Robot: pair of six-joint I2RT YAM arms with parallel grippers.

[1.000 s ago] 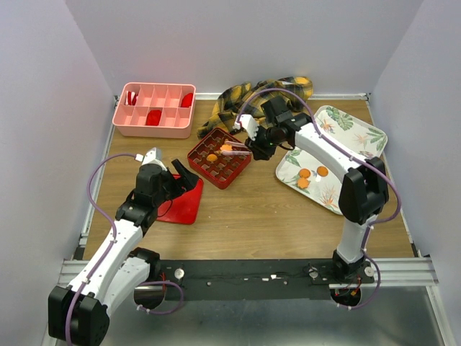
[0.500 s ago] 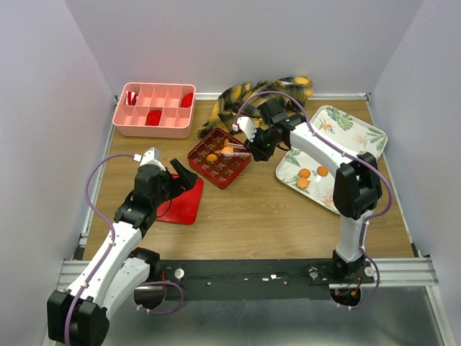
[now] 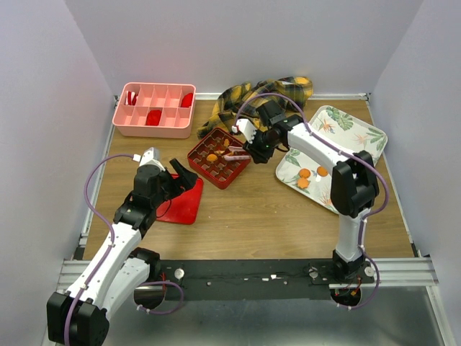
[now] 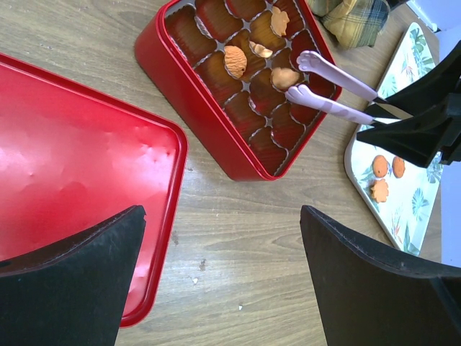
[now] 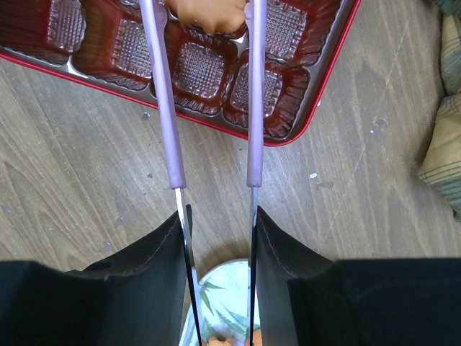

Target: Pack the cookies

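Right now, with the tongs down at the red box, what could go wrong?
1. The cookie lies between the tips of the tongs. It could cling to a tip or get dragged out of its cell when the right gripper lifts.
2. Nothing steadies the red box: the left gripper hangs open over the lid. A sideways pull-out might snag a divider and shift the box.

Bright, even light; sharp focus

right gripper — pinching purple tongs | orange cookie between tong arms — over red gridded box
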